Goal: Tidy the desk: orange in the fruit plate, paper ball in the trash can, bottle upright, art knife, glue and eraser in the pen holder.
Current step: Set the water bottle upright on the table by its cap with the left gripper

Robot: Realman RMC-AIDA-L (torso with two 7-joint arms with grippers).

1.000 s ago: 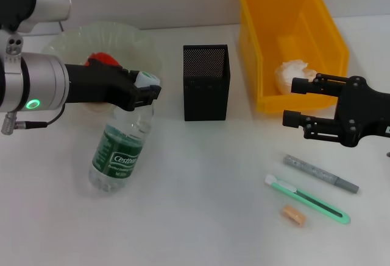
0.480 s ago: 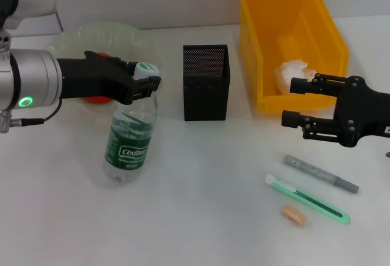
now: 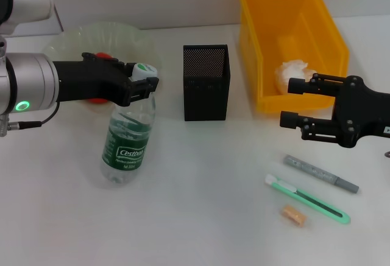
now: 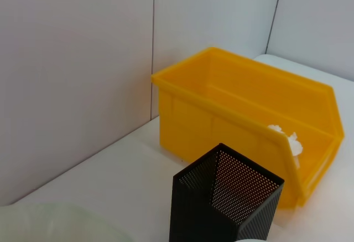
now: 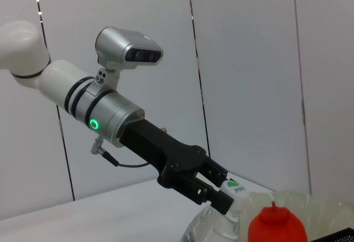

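Observation:
My left gripper [image 3: 145, 80] is shut on the white-capped neck of the clear bottle [image 3: 127, 147], which stands almost upright, leaning slightly, its base on the table. The same grip shows in the right wrist view on the bottle [image 5: 232, 189]. The reddish orange [image 3: 103, 55] lies in the pale fruit plate [image 3: 106, 35], mostly hidden behind my left arm. The paper ball [image 3: 294, 71] sits in the yellow trash can [image 3: 332, 31]. My right gripper [image 3: 294, 103] hovers open just in front of that can. Right of centre lie the grey glue [image 3: 321, 173], the green art knife [image 3: 308, 196] and the orange eraser [image 3: 293, 215].
The black mesh pen holder [image 3: 206, 83] stands mid-table between plate and can. The left wrist view shows the pen holder [image 4: 227, 203] and the trash can [image 4: 221, 103] against a white wall.
My left gripper has tipped the bottle from a strong lean to nearly upright, and its base has shifted a little to the right. The right gripper has barely moved.

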